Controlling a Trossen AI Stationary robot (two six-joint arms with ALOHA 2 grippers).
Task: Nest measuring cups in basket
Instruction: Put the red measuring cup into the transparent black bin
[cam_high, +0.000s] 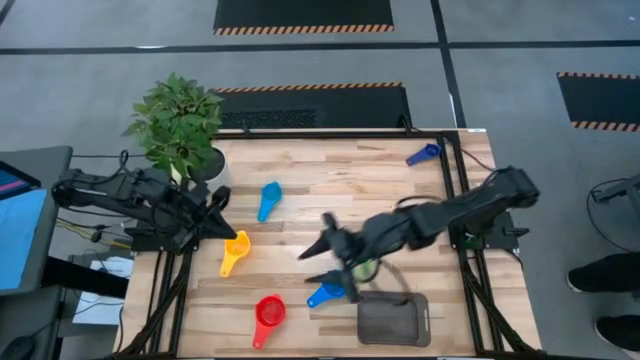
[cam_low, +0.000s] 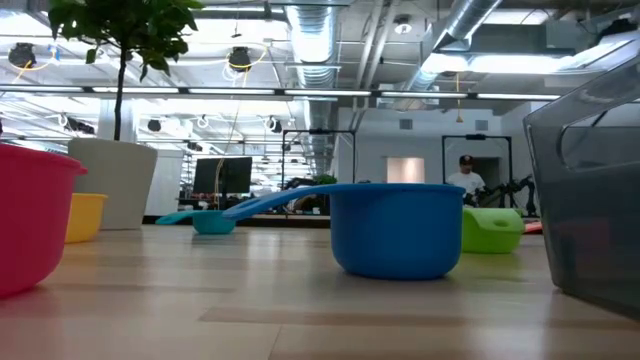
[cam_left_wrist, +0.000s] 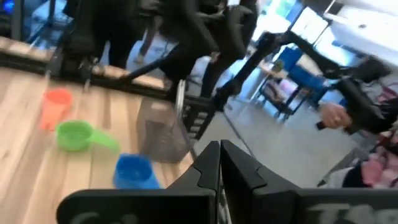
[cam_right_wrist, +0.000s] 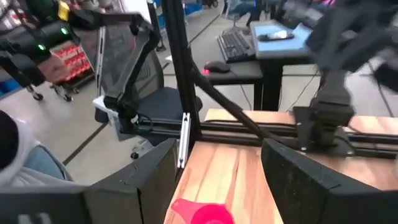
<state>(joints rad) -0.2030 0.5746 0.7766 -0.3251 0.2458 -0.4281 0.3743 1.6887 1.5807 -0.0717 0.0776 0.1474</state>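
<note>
Tabletop (cam_high: 380, 180): perhaps six cups (cam_high: 268, 199), one basket (cam_high: 393, 320)

A blue measuring cup (cam_low: 398, 229) stands upright on the wooden table (cam_low: 300, 310), its handle reaching toward a teal cup (cam_low: 205, 220) farther back. A red cup (cam_low: 30, 215) fills the near left edge with a yellow cup (cam_low: 84, 215) behind it; a green cup (cam_low: 492, 229) sits right, beside what appears to be the dark basket (cam_low: 590, 190)

open surface: middle, between teal cup (cam_high: 269, 198) and dark blue cup (cam_high: 422, 154)
blocked: plant (cam_high: 178, 125) at far left corner
basket (cam_high: 393, 319): right arm (cam_high: 440, 220) is raised beyond its far side
</note>
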